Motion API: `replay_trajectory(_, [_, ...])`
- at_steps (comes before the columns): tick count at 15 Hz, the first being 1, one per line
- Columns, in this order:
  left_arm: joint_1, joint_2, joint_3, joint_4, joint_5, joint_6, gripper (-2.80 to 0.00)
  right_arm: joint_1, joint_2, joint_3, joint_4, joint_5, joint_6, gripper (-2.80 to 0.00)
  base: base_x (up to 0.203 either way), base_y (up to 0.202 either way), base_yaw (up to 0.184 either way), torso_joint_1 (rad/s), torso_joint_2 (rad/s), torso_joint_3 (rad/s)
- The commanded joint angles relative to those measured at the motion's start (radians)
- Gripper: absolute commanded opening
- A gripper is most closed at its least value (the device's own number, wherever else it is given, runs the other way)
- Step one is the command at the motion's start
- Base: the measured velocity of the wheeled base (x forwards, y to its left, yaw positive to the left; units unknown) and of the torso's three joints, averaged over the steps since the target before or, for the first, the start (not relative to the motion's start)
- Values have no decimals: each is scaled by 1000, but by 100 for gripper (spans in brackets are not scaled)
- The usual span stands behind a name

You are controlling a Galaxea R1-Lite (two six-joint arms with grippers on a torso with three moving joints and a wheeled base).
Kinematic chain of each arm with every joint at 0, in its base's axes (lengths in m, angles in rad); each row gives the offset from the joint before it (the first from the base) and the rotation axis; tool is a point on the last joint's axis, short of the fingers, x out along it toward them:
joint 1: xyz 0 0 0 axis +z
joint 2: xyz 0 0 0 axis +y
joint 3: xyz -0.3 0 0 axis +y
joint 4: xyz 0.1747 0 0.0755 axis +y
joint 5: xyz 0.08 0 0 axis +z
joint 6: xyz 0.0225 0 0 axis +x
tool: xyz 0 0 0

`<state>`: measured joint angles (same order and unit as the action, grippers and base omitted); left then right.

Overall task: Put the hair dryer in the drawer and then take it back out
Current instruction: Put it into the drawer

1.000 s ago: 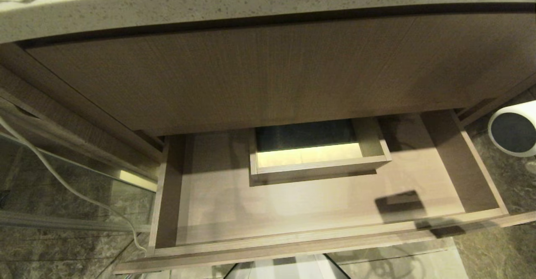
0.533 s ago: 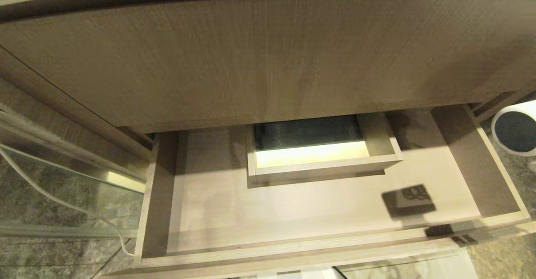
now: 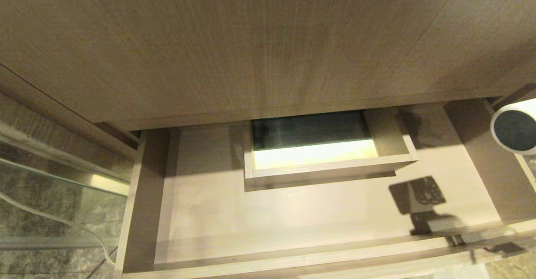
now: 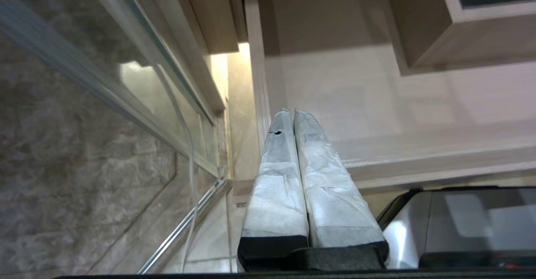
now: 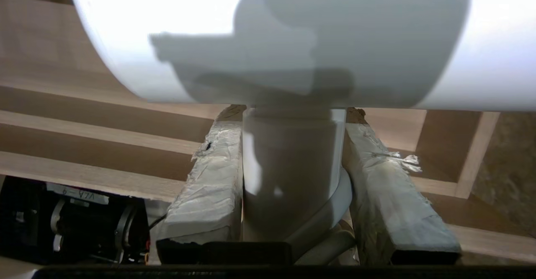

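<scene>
- While the left tool [image 4: 292, 115] hangs idle beside the drawer's left front corner, its two tape-wrapped fingers pressed together on nothing, a thin white cord [image 3: 50, 222] trails over the mottled stone floor [image 3: 37, 195] behind a glass panel [image 3: 63, 178].
- Next comes the drawer [image 3: 138, 212], pulled out under a flat wood-grain front: wide, shallow, pale matt wood, with bare floor at its middle.
- At its back sits a small rectangular boxed notch [image 3: 326, 168], dark inside.
- Farthest right, the hair dryer [image 3: 514, 129] hovers over the drawer's right wall, its dark grey round end facing the head camera.
- The right tool [image 5: 293, 115] is clamped on the smooth white handle just under the barrel; the short barrel lies crosswise to the fingers.
- I judge the placing not yet done: the open drawer floor lies leftward and below the dryer, and the right arm is the nearer.
</scene>
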<state>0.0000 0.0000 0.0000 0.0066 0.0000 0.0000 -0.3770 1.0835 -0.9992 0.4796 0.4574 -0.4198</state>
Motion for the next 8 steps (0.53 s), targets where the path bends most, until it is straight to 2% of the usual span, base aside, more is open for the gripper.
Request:
replay_trajectory(1, [0, 0, -2, -2, 0, 0, -280, 1, 45, -24, 5, 3, -5, -280, 0, 0, 0, -20, 267, 201])
replay_trajectory(5, [0, -1, -2, -3, 0, 0, -280, 1, 221, -189, 61, -27, -9, -280, 0, 0, 0, -4, 179, 93])
replay_trajectory(8, [0, 0, -1, -2, 0, -1, -280, 0, 339, -315, 177, -40, -17, -280, 0, 0, 0, 2, 25, 46])
